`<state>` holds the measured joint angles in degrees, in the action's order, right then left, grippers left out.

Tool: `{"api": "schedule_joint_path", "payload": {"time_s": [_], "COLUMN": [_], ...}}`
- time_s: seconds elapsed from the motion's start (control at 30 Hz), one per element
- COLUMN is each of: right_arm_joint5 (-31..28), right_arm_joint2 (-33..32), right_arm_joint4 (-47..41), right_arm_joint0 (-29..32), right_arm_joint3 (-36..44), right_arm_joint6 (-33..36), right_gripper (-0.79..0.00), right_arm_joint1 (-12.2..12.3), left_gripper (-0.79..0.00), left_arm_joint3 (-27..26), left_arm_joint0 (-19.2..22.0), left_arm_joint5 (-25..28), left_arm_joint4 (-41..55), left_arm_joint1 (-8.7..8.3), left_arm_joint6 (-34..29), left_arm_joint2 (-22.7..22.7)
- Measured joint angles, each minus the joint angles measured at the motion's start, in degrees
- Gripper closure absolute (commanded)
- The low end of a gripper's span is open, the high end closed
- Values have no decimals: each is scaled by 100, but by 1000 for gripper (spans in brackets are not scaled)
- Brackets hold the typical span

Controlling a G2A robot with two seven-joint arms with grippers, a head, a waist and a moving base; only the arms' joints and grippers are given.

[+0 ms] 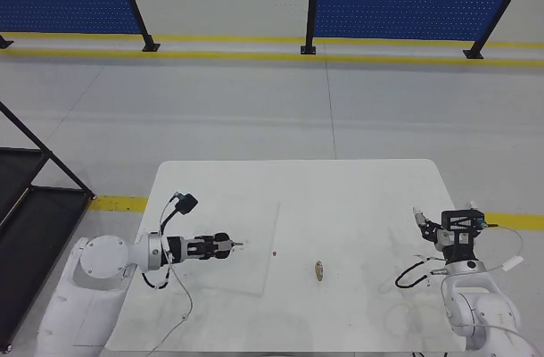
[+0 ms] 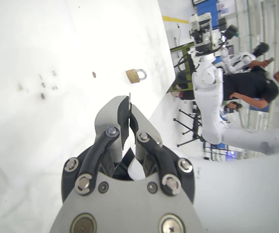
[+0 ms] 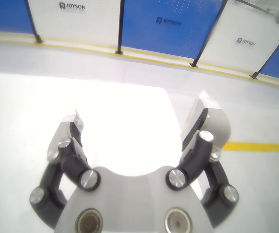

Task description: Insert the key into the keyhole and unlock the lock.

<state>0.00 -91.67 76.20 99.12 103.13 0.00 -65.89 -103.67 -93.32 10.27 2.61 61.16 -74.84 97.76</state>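
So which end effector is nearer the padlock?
Left. The left end effector, holding the key, points at the padlock; the right end effector is farther, open by the table edge.

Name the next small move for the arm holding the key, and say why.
Probably ease the left gripper forward toward the padlock. It is shut on the key, whose tip pokes out in front, while the padlock lies on the table ahead, well apart from the key.

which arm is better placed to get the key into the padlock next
Left. The left end effector is shut on the key, which points toward the padlock on the table. The right end effector is open and empty at the table's edge.
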Motion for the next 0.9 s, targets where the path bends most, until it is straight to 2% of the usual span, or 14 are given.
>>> {"api": "schedule_joint_path", "payload": {"time_s": [0.2, 0.3, 0.5, 0.9], "right_arm_joint5": [0, 0, 0, 0], "right_arm_joint2": [0, 0, 0, 0], "right_arm_joint4": [0, 0, 0, 0], "right_arm_joint0": [0, 0, 0, 0], "right_arm_joint3": [0, 0, 0, 0], "right_arm_joint6": [0, 0, 0, 0], "right_gripper": [-785, -785, -785, -785], "right_arm_joint1": [0, 0, 0, 0], "left_gripper": [0, 0, 0, 0], "left_arm_joint3": [1028, 1398, 1416, 1418], "left_arm_joint0": [173, 291, 234, 236], "left_arm_joint5": [489, 604, 601, 601], "left_arm_joint4": [1509, 2067, 2813, 2781], "left_arm_joint1": [-89, -145, -335, -331], "left_arm_joint6": [-967, -1326, -1316, -1316], "left_arm_joint2": [431, 497, 371, 374]}}
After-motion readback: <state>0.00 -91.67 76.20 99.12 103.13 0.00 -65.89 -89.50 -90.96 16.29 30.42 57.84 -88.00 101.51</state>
